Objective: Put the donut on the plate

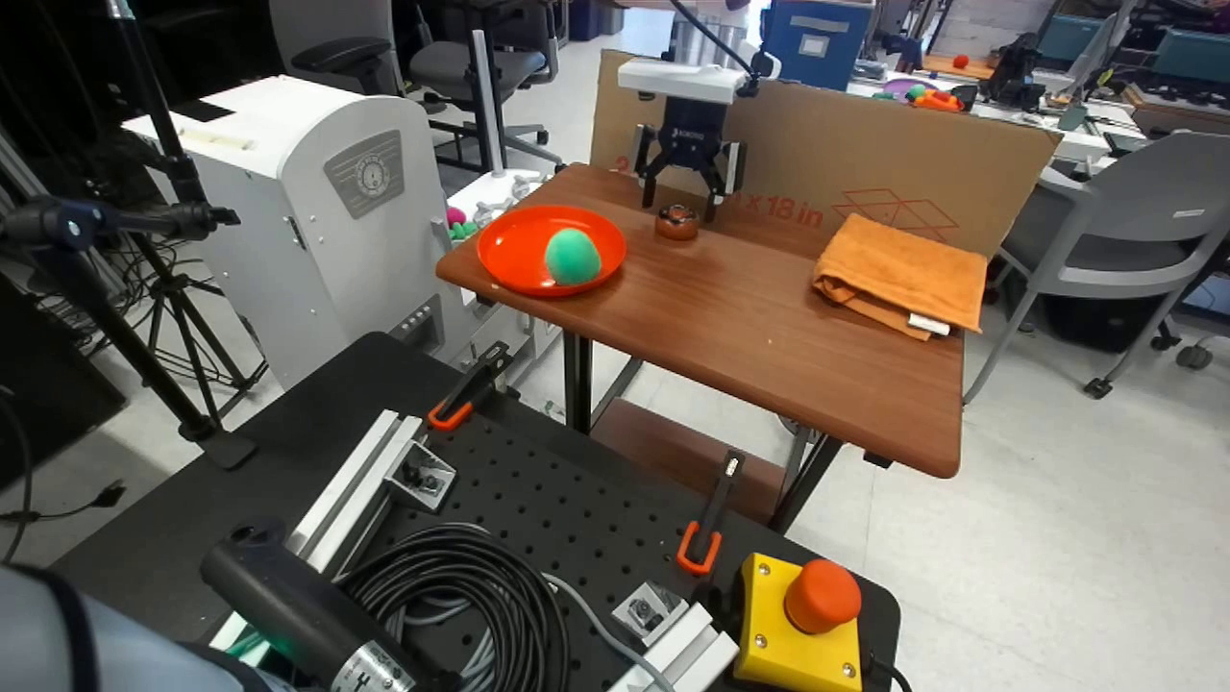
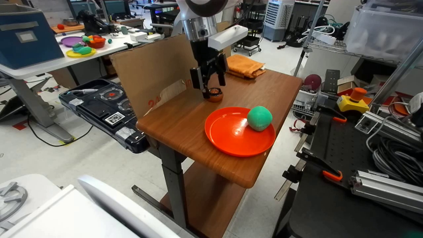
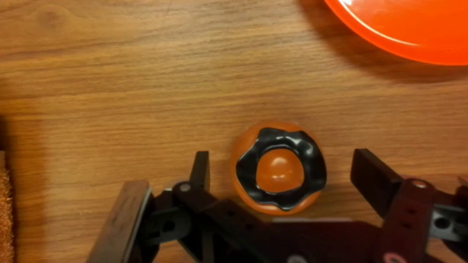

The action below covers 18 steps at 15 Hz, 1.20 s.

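Note:
The donut is a small brown-orange ring with wavy black icing, lying flat on the wooden table; it also shows in an exterior view and in the wrist view. My gripper points down over the donut, and it also shows in an exterior view. In the wrist view its fingers are open, one on each side of the donut, with a gap on both sides. The red-orange plate stands near the table's end, also in an exterior view; its edge shows in the wrist view.
A green ball lies on the plate, also in an exterior view. A folded orange cloth lies at the table's opposite end. A cardboard sheet stands upright along the table edge, close behind the gripper.

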### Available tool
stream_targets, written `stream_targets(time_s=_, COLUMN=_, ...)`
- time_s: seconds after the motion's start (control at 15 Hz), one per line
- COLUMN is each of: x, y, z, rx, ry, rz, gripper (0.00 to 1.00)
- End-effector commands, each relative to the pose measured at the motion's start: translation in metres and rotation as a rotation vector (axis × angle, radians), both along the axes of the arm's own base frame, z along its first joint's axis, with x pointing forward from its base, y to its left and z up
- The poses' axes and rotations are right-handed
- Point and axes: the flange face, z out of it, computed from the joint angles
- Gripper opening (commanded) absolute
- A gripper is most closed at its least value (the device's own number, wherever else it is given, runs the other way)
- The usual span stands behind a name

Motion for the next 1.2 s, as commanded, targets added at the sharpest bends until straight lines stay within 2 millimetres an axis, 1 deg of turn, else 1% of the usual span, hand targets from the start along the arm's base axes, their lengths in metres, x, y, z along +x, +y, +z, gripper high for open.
stream_targets(time_s=0.0, x=0.008, y=0.005, z=-0.007, rx=-0.029, ry=-0.016, rz=0.002, gripper=0.65)
stream_targets(time_s=0.2, x=0.008, y=0.011, z=-0.007, rx=-0.03, ry=-0.013, rz=-0.003, gripper=0.42)
stream_targets(time_s=0.33, x=0.006, y=0.017, z=0.001, rx=-0.014, ry=-0.017, rz=-0.003, gripper=0.42)
stream_targets(time_s=0.47, x=-0.004, y=0.04, z=0.019, rx=0.045, ry=-0.016, rz=0.025, gripper=0.42)
stream_targets(time_s=0.53, x=-0.013, y=0.056, z=0.031, rx=0.079, ry=-0.02, rz=0.059, gripper=0.42)
stream_targets(time_s=0.67, x=-0.029, y=0.086, z=0.048, rx=0.127, ry=-0.013, rz=0.12, gripper=0.42)
stream_targets(time_s=0.8, x=-0.048, y=0.11, z=0.057, rx=0.147, ry=0.009, rz=0.173, gripper=0.42)
stream_targets(time_s=0.93, x=-0.069, y=0.125, z=0.056, rx=0.15, ry=0.051, rz=0.208, gripper=0.42)
stream_targets(time_s=1.07, x=-0.087, y=0.132, z=0.046, rx=0.133, ry=0.093, rz=0.228, gripper=0.42)
stream_targets(time_s=1.13, x=-0.094, y=0.131, z=0.037, rx=0.121, ry=0.111, rz=0.233, gripper=0.42)
